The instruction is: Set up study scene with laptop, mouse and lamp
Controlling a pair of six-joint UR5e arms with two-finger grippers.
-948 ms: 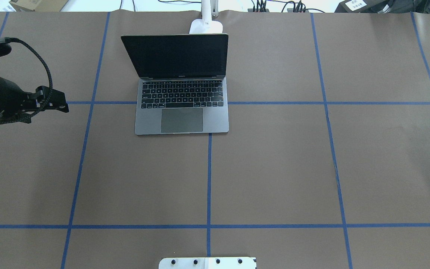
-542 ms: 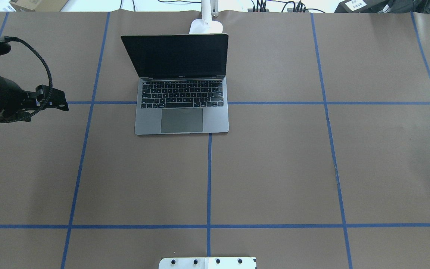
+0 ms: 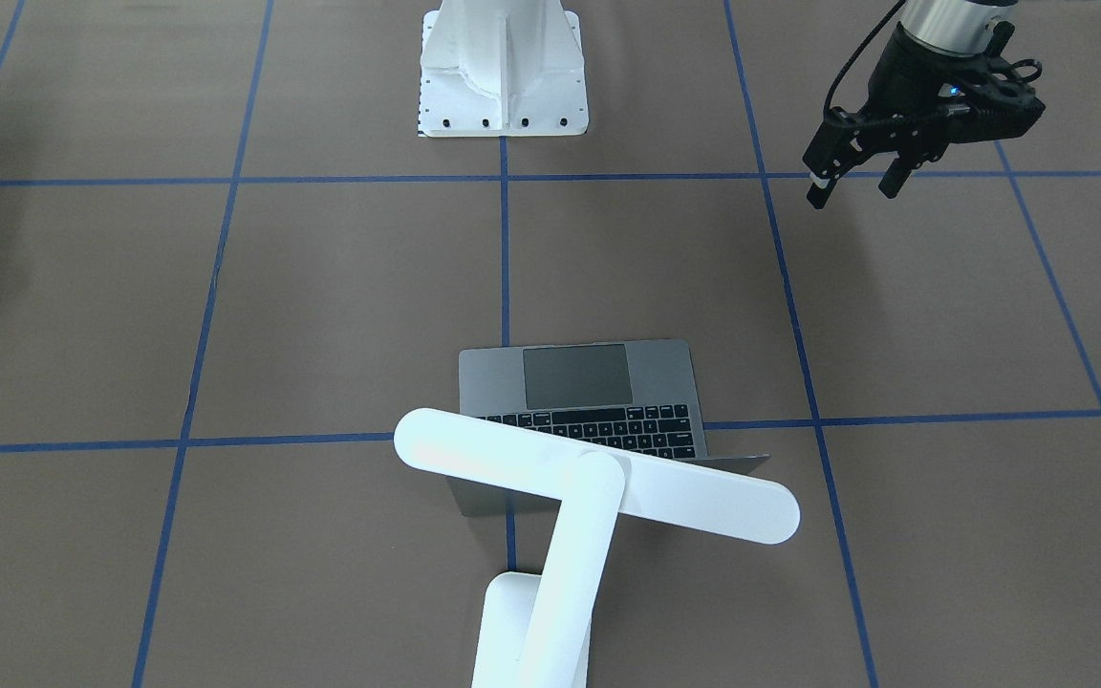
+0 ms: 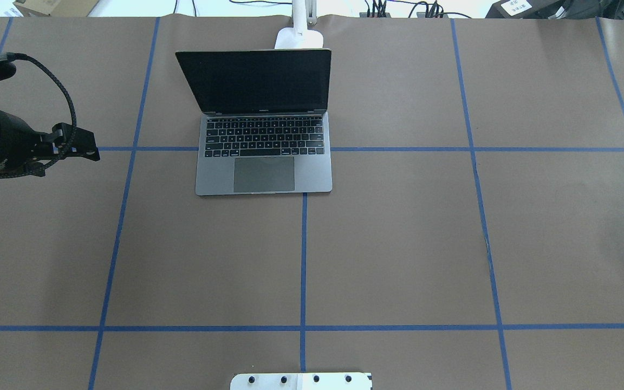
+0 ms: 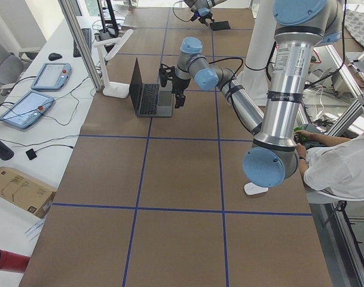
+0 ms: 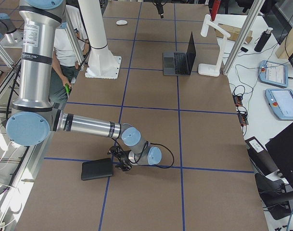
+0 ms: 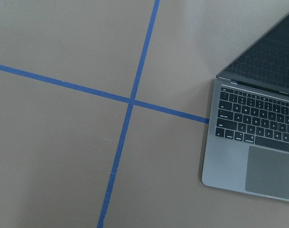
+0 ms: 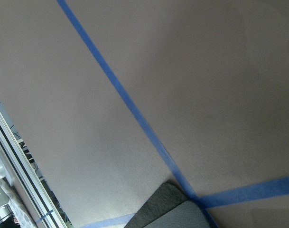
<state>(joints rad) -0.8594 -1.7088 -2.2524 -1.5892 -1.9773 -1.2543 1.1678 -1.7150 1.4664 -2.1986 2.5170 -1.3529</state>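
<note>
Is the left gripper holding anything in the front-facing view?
No, the left gripper hangs over the table with its fingers apart and nothing between them.

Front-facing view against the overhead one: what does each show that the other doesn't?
Only front-facing: the lamp with its bar head and arm, covering most of the lid of the laptop, and the left gripper seen open and empty. Only overhead: the laptop's dark screen; of the lamp, just the base. Both: the open laptop's keyboard and trackpad, the left gripper, the white pedestal, the blue tape grid.
</note>
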